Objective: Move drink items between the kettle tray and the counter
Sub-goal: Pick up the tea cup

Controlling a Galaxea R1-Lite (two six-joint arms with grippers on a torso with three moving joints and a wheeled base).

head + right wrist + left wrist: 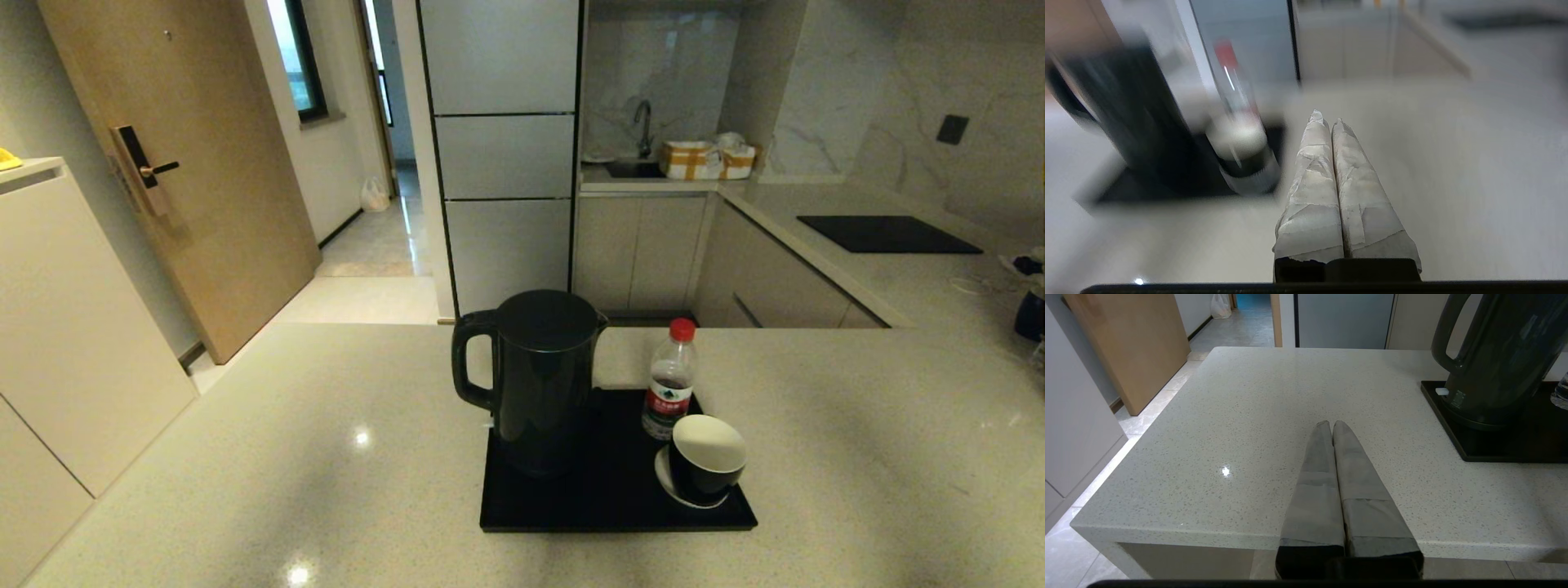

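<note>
While all three drink items sit on the kettle tray (604, 498), nothing is moved yet: electric kettle (539, 380), red-capped bottle (670, 384), black cup (707, 459) on a white saucer (663, 477). Left gripper (1332, 424) and right gripper (1326, 117) pressed closed, empty, above the counter (286, 457).

Right gripper (1327, 116) has its two taped fingers (1314, 179) pressed together, nothing between them, out over the pale counter (1453, 163). Off to one side of the tips sits the black tray (1167, 190) with the kettle (1122, 110), cup (1245, 159) and red-capped bottle (1231, 81), all pretty smeared.
</note>
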